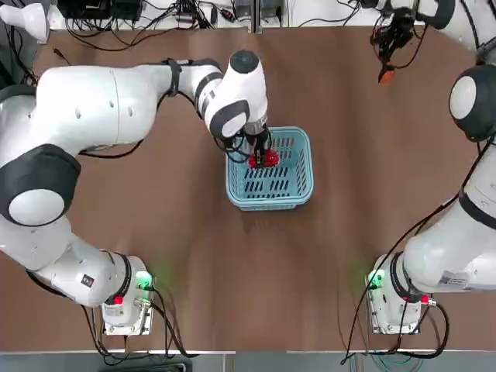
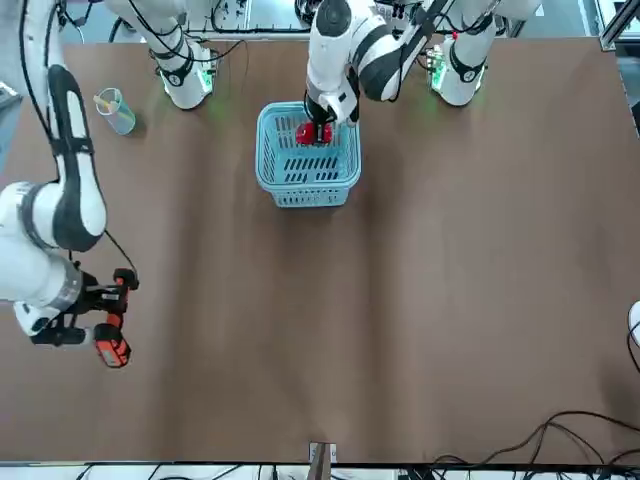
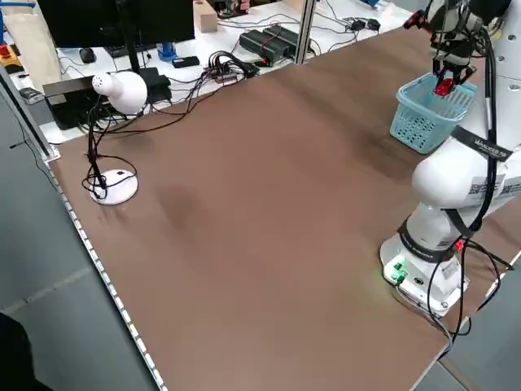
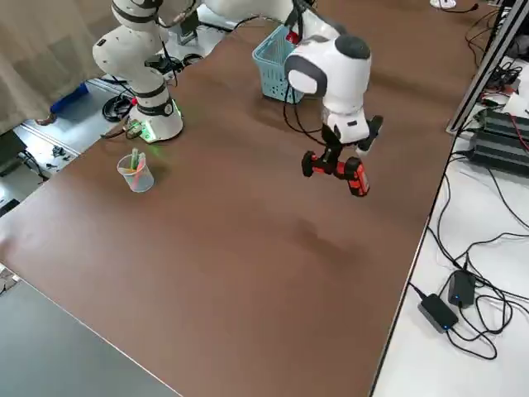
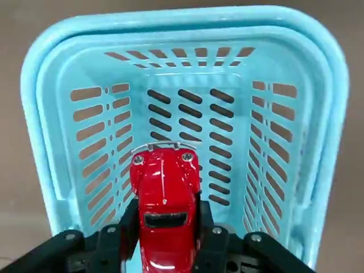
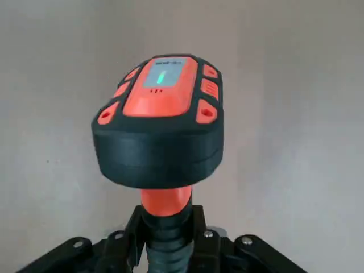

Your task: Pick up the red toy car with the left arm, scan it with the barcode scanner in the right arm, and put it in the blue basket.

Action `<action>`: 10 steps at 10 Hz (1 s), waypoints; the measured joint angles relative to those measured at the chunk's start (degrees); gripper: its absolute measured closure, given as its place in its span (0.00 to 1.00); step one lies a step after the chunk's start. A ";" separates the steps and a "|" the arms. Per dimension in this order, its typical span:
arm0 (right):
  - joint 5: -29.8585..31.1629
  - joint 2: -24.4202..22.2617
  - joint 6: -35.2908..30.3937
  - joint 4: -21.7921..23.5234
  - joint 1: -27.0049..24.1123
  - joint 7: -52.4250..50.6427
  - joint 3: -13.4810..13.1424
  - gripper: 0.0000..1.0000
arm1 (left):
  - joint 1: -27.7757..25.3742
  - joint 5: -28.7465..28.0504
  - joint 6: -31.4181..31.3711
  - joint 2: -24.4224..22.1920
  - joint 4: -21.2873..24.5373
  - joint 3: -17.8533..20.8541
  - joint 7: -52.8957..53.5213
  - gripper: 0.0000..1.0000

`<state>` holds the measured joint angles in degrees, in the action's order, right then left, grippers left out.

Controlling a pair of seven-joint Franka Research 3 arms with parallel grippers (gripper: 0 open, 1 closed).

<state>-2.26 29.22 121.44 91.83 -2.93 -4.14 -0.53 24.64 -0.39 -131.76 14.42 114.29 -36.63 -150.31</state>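
2 arms over 1 brown table (image 1: 349, 232); step in hand, by judgement: placing, the last of 3.

1 left arm (image 1: 93, 101), extended inward from its base, gripper (image 5: 166, 227) above the basket. Jaws: closed on the car's 2 sides.

1 right arm (image 1: 465, 194), held out toward the far side of the table, gripper (image 6: 169, 236) well apart from the basket. Jaws: closed around the scanner's handle.

1 blue basket (image 5: 51, 170), slotted, upright, between the 2 arm bases. Table open on the side toward the right arm; no obstacle seen beside the rim there.

1 barcode scanner (image 6: 165, 125), orange and black, small screen lit. Whether the scan registered: cannot tell.

1 red toy car (image 5: 165, 199), within the basket's outline from overhead, gripped. Contact with the basket floor: cannot tell.

Next move, by judgement: lower if height remains, part the jaws, lift straight up. 4 walls stand around the drop; spreading fingers may brush the nearest. Sideways travel best left until the gripper clears the rim.
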 joint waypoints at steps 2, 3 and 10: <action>0.00 0.06 6.13 4.23 -0.01 0.01 0.02 0.63 | 0.44 -0.79 -2.05 1.98 0.67 -0.01 0.00 0.56; 0.00 0.26 7.86 5.58 -0.08 0.01 0.00 0.63 | 0.80 -2.06 -2.24 3.28 0.75 -0.01 -0.02 0.56; 0.00 2.28 19.65 13.60 -1.23 0.03 -0.07 0.63 | 1.85 -8.83 -5.91 10.30 0.68 0.01 -0.11 0.56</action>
<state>-2.25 31.50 141.10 105.43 -4.16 -4.11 -0.61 26.49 -9.22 -137.68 24.72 114.98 -36.62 -150.42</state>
